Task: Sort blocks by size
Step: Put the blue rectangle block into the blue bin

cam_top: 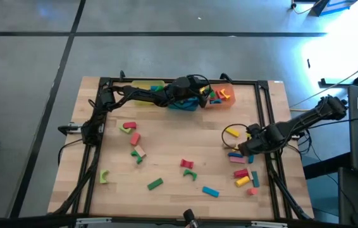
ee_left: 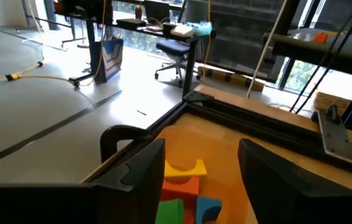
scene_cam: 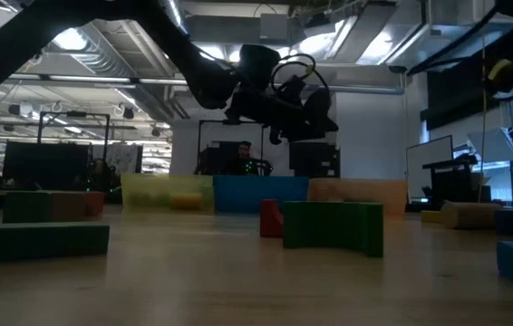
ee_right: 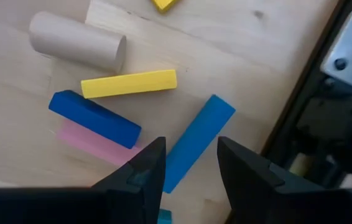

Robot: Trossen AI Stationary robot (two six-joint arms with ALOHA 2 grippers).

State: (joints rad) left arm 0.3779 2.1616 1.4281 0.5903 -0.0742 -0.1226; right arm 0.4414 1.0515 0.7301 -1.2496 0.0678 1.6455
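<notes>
The left end effector (cam_top: pixel 199 95) is held above the orange tray (cam_top: pixel 224 100) at the far edge of the bench (cam_top: pixel 166 152); its fingers (ee_left: pixel 142 168) are partly open and nothing is held between them, which is judged to suit a release into the tray. In the left wrist view, a yellow arch (ee_left: pixel 185 167), an orange block (ee_left: pixel 179 185), a green block (ee_left: pixel 170 208) and a blue block (ee_left: pixel 208 206) are seen lying in the tray beneath it.

The right end effector (cam_top: pixel 245 148) is lowered over a cluster near the bench's right edge; its fingers (ee_right: pixel 140 171) are partly open above the end of a light blue bar (ee_right: pixel 194 142), not yet closed on it. Beside this bar lie a dark blue bar (ee_right: pixel 94 118), resting partly over a pink bar (ee_right: pixel 92 144), a yellow bar (ee_right: pixel 129 83) and a tan cylinder (ee_right: pixel 76 42).

Other blocks are scattered over the bench, among them a green bar (cam_top: pixel 155 184) and a green arch (cam_top: pixel 105 176); sorting is judged to be well short of complete.
</notes>
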